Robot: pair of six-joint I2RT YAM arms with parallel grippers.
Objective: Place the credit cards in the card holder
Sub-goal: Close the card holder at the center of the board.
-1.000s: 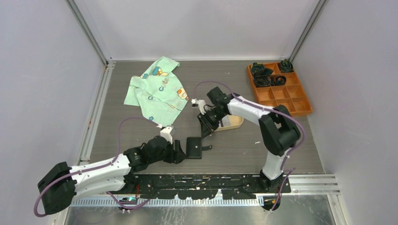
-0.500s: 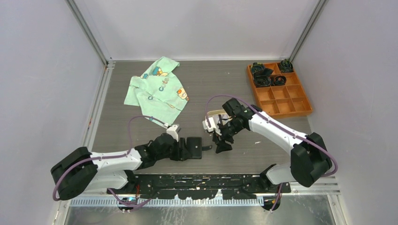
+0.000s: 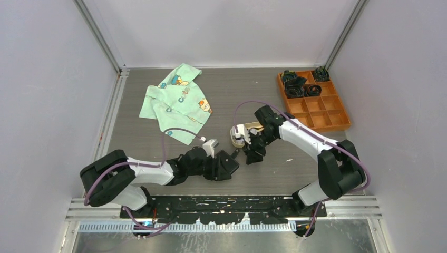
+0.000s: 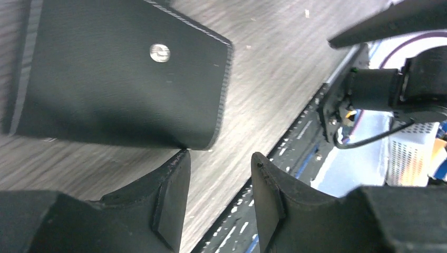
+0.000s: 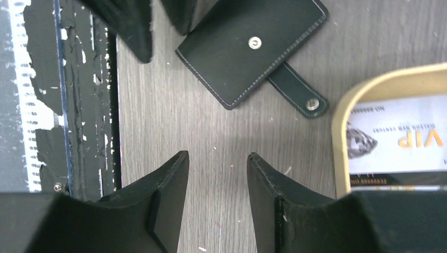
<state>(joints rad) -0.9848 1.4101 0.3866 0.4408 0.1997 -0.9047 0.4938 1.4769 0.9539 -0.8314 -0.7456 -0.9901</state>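
No card stowed yet: card holder (image 5: 250, 50) folded shut, flat on table (image 5: 158, 132), 12 o'clock of right jaws; credit cards (image 5: 395, 139) lie in beige tray (image 5: 363, 88), 2 o'clock. Both left jaws and right jaws apart, empty.

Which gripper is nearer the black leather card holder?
Left: the left gripper is at the black leather card holder; the right gripper is apart, beside the beige tray.

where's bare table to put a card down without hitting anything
Bare table lies at the back between the cloth and the orange organiser, and at the left between the cloth and the left arm. The front centre is crowded: card holder, beige tray, left tool and right tool sit close together.
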